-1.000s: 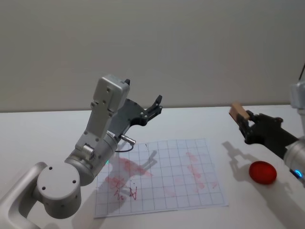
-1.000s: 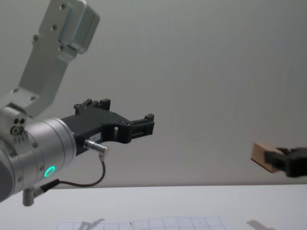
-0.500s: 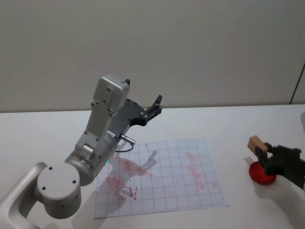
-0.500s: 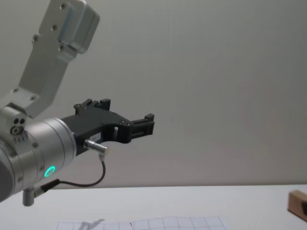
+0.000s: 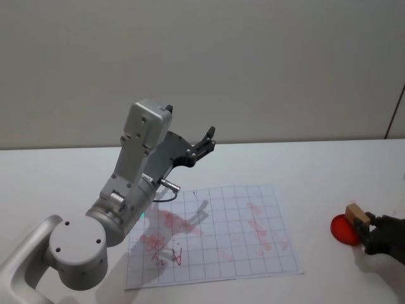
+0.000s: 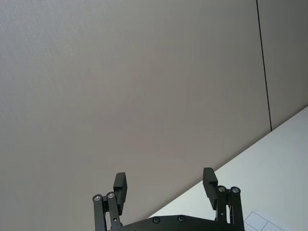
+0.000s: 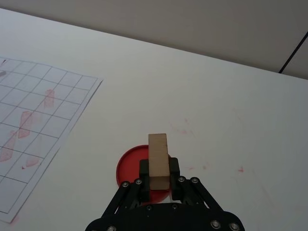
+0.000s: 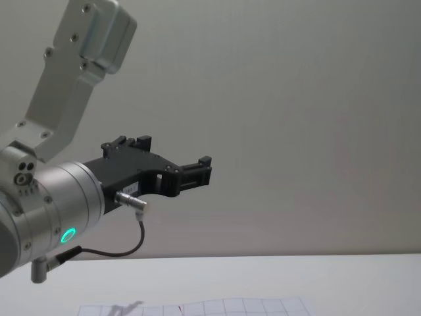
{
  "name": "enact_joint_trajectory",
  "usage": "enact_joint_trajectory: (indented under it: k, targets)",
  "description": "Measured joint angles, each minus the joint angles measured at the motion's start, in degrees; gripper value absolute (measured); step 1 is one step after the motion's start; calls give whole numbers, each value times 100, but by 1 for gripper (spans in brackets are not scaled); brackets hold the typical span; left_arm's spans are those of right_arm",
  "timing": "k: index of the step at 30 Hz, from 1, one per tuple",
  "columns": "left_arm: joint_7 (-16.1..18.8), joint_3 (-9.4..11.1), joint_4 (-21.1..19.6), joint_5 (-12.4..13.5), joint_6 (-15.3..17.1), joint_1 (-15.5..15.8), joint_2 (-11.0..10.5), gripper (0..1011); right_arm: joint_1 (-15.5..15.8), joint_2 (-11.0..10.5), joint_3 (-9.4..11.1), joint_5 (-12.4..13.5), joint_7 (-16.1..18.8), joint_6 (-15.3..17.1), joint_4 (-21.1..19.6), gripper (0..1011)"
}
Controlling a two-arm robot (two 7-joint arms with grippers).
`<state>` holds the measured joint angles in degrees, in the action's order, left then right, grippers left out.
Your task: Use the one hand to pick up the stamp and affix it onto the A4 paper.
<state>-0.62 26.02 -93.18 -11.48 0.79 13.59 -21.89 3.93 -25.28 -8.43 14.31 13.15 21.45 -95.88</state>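
A light tan wooden stamp [image 7: 158, 160] [image 5: 355, 212] is clamped between the black fingers of my right gripper [image 5: 366, 227], low over a red round ink pad [image 7: 131, 168] [image 5: 343, 228] at the table's right side. The A4 paper [image 5: 218, 234] [image 7: 33, 115], a white sheet with a grey grid and several red stamp smears, lies in the middle of the table, left of the pad. My left gripper [image 5: 207, 140] [image 6: 164, 185] [image 8: 199, 169] hangs open and empty, raised high above the paper's far left part and pointing at the wall.
The big silver left arm [image 5: 120, 202] rises over the paper's left side and casts a shadow on it. Small red ink specks [image 7: 192, 147] dot the white tabletop beyond the pad. A plain grey wall [image 5: 253, 69] backs the table.
My right gripper has come down and drawn back to the right with the stamp, from high above the table to just over the red ink pad. The left arm has not moved.
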Motion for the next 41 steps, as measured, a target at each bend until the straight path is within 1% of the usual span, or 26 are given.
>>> enact_joint_trajectory:
  k: [8,9,10,11,12,13,14,16,17,19,25,28,29,31,35,41]
  targets:
    - [0,0,0,0,0,0,0,1001,-9,-4,-14,-79,60,14,93,228]
    - [0,0,0,0,0,0,0,1001,-12,-4,-18,-90,71,19,108,273]
    - [0,0,0,0,0,0,0,1001,-13,-3,-21,-95,76,20,113,291]
    - [0,0,0,0,0,0,0,1001,-15,-3,-23,-103,83,21,123,331]
    - [0,0,0,0,0,0,0,1001,-15,-3,-23,-103,83,21,123,331]
    - [0,0,0,0,0,0,0,1001,-17,-3,-27,-111,89,22,133,393]
    - [0,0,0,0,0,0,0,1001,-18,-3,-28,-115,91,23,137,414]
    - [0,0,0,0,0,0,0,1001,-20,-3,-30,-126,99,25,148,497]
    - [0,0,0,0,0,0,0,1001,-21,-3,-31,-128,101,25,151,497]
    - [0,0,0,0,0,0,0,1001,-23,-3,-33,-135,108,26,159,596]
    - [0,0,0,0,0,0,0,1001,-25,-3,-37,-149,120,31,175,756]
    - [0,0,0,0,0,0,0,1001,-27,-3,-38,-154,125,32,182,865]
    - [0,0,0,0,0,0,0,1001,-28,-3,-39,-156,125,31,184,865]
    - [0,0,0,0,0,0,0,1001,-29,-3,-40,-159,127,32,188,940]
    - [0,0,0,0,0,0,0,1001,-31,-3,-43,-162,130,32,192,1001]
    - [0,0,0,0,0,0,0,1001,-32,-3,-43,-166,132,32,195,1001]
